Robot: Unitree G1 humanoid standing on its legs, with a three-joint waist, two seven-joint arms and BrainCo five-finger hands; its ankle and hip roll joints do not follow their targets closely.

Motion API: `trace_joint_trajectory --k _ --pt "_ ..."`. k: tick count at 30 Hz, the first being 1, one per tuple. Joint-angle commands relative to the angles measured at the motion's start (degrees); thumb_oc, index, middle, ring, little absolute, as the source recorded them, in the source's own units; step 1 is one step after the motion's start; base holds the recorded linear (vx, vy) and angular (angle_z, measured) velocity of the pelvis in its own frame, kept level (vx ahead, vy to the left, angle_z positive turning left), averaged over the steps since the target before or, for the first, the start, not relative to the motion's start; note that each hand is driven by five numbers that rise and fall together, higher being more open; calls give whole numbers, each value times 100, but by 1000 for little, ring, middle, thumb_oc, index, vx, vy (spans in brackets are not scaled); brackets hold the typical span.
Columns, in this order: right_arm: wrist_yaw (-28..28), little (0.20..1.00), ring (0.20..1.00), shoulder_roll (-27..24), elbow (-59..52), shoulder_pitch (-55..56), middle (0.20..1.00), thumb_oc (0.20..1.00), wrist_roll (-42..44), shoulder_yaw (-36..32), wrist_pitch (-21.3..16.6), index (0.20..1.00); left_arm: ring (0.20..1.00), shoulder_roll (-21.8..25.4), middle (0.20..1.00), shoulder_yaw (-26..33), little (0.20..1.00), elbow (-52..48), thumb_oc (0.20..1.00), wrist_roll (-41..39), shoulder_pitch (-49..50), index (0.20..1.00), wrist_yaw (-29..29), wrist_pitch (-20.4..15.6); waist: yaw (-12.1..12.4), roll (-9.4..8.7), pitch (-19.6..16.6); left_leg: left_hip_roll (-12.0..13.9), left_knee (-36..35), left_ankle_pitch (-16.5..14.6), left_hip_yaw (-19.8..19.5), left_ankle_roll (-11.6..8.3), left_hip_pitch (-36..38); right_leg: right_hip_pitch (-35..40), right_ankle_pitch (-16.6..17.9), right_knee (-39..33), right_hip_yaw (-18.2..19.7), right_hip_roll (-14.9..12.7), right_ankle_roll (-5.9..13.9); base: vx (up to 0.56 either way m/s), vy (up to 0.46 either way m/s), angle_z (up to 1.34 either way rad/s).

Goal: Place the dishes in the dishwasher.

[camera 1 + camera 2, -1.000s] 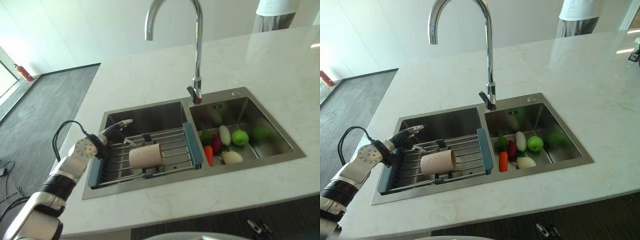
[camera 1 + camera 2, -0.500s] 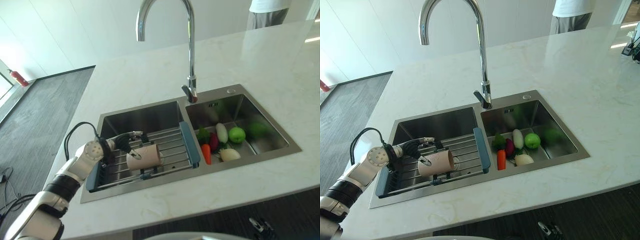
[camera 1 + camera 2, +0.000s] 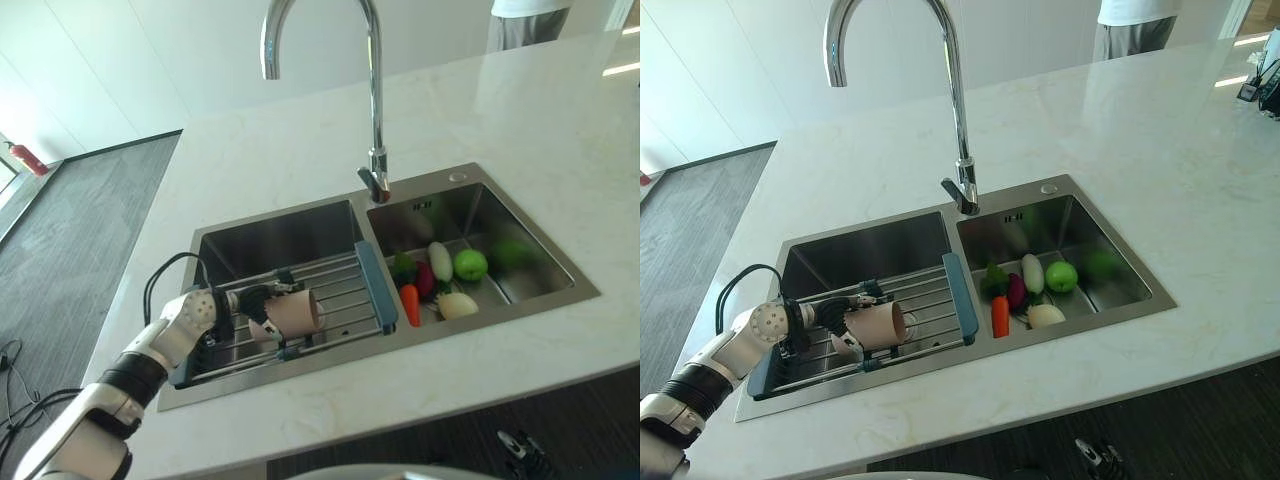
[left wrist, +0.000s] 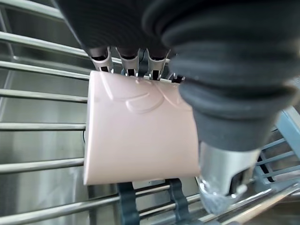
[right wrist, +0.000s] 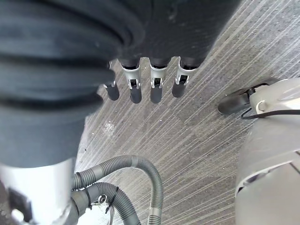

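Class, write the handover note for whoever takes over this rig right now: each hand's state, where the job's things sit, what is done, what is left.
Left hand: fingers and thumb open round the pink cup, which lies on its side on the drying rack over the left basin of the sink.
Right hand: idle, hanging over grey floor, fingers open, holding nothing.
Right basin: a carrot, green apple and other toy produce, untouched.
Done: left hand brought to the cup.
Left: grasp the cup, lift it off the rack and carry it to the dishwasher, which is not seen here.
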Motion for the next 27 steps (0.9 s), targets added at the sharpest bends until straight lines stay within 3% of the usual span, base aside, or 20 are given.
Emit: trace_joint_trajectory --k 1,9,14,18,21,27 --pt "79 1000 1000 -71 94 -375 1000 1000 127 -176 -137 1000 1000 45 1000 80 1000 334 1000 279 -552 1000 188 -66 -58 -51 19 23 134 -702 -53 1 316 -456 87 286 -94 -382 628 0 0 0" --pt "118 1000 1000 -89 170 -378 1000 1000 172 -236 -127 1000 1000 -88 1000 63 1000 570 1000 713 -500 1000 520 -184 -86 -50 8 15 136 -719 -22 14 328 -473 89 290 -79 -382 626 0 0 0" --pt "134 1000 1000 -63 209 -375 1000 1000 195 -229 -158 1000 1000 -209 1000 36 1000 767 1000 1070 -444 1000 1012 -281 -100 -60 10 11 136 -717 -14 20 333 -478 91 291 -75 -381 620 0 0 0" --pt "165 1000 1000 -64 247 -396 1000 1000 233 -224 -179 1000 1000 -174 1000 -47 1000 801 1000 1804 -471 1000 1511 -550 -99 -67 15 10 130 -720 -23 18 334 -487 100 293 -83 -383 622 0 0 0" --pt "172 1000 1000 -60 254 -409 1000 1000 292 -195 -197 1000 1000 -152 1000 -117 1000 831 1000 2070 -508 1000 1877 -548 -96 -72 32 9 130 -719 -28 21 331 -480 100 288 -95 -386 618 0 0 0" --pt "176 1000 1000 -39 261 -390 1000 1000 337 -218 -215 1000 1000 -174 1000 -129 1000 679 1000 2245 -480 1000 2074 -481 -76 -67 37 5 134 -713 -53 21 309 -478 89 290 -109 -391 609 0 0 0"
